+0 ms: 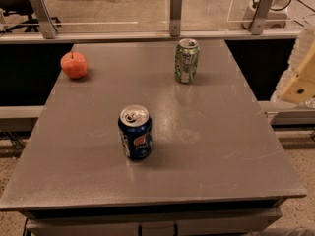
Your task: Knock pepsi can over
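Gripper [301, 85] partly seen beyond desk's [221, 151] right edge, well apart from pepsi can [135, 132]; whether open or closed cannot be told. Pepsi can upright, mid-desk toward front edge. Approach judged pending; sideways push high on can needed, green can [187, 60] avoided.

The gripper [301, 85], at the right edge, is mostly cut off
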`<state>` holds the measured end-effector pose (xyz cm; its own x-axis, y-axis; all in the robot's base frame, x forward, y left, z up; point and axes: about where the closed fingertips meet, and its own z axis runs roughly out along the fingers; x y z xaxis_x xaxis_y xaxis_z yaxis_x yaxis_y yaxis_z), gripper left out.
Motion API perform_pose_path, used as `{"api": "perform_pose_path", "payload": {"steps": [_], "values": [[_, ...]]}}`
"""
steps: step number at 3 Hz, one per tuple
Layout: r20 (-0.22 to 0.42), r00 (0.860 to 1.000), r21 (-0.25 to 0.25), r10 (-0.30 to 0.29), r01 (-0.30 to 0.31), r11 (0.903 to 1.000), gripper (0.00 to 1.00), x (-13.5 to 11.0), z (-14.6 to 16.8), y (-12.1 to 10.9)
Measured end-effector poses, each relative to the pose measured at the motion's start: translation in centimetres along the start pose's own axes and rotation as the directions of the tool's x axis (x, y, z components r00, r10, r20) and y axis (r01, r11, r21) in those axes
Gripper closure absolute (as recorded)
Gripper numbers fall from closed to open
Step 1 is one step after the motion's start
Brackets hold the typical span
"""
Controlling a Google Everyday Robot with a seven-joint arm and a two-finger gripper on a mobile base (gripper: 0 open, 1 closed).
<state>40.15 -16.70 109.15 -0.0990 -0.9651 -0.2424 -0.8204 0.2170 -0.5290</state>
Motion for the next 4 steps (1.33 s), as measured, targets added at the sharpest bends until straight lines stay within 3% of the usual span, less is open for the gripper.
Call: {"api": "perform_pose_path", "payload": {"steps": [2,3,4], "values": [[0.000,1.000,0.000,0.000,0.000,1.0000,0.00,0.0,0.0,0.0],[0.070,0.997,-0.029,0.013,-0.011,0.9995,0.00,-1.2,1.7,1.4],[0.209,0.977,-0.087,0.037,-0.019,0.9961,0.00,-3.3,5.7,3.7]]}}
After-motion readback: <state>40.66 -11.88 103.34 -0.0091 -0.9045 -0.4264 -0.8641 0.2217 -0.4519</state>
